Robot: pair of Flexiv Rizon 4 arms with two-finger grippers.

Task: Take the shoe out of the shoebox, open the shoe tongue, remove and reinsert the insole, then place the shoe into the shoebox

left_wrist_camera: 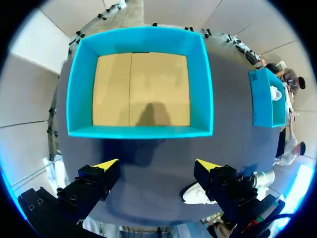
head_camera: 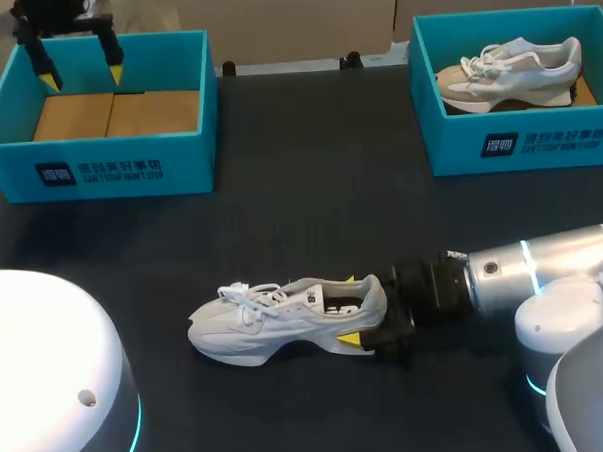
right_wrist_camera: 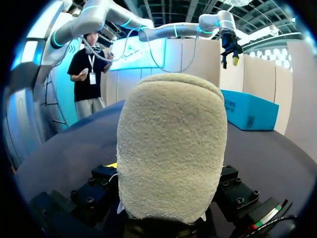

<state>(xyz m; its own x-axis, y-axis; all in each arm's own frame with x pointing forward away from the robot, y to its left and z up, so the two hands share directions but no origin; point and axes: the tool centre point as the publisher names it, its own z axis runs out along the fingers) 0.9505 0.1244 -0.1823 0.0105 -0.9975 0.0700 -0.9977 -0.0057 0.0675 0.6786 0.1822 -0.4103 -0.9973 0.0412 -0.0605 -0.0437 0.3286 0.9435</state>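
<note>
The right gripper (head_camera: 351,310) is clenched on the heel of the shoe (head_camera: 265,318), with one yellow-tipped finger on the far side of the heel and one on the near side. In the right wrist view the pale, fuzzy heel counter fills the space between the fingers.

Shoe condition: a low white-and-grey trainer with white laces lying loose over the forefoot. The collar opening shows dark inside. It appears to stand on its sole, with the toe toward the bench's left edge and the heel toward the right edge. It sits in the near-middle part of the bench (head_camera: 310,186), closer to the near edge than to the far one.

The right arm comes in low from the bench's right edge, in line with the shoe.

The left gripper (left_wrist_camera: 157,166) is released, its fingers spread wide with nothing between them. It hangs above the left shoebox (head_camera: 129,163) at the far left corner. This is a teal box whose tan cardboard floor shows in full.

The right shoebox (head_camera: 518,141) stands at the far right corner and holds a second shoe (head_camera: 510,72), beige and white.

Clearances: the shoe is well apart from both boxes. A wide band of dark bench runs between them and on between the two boxes to the far edge.
</note>
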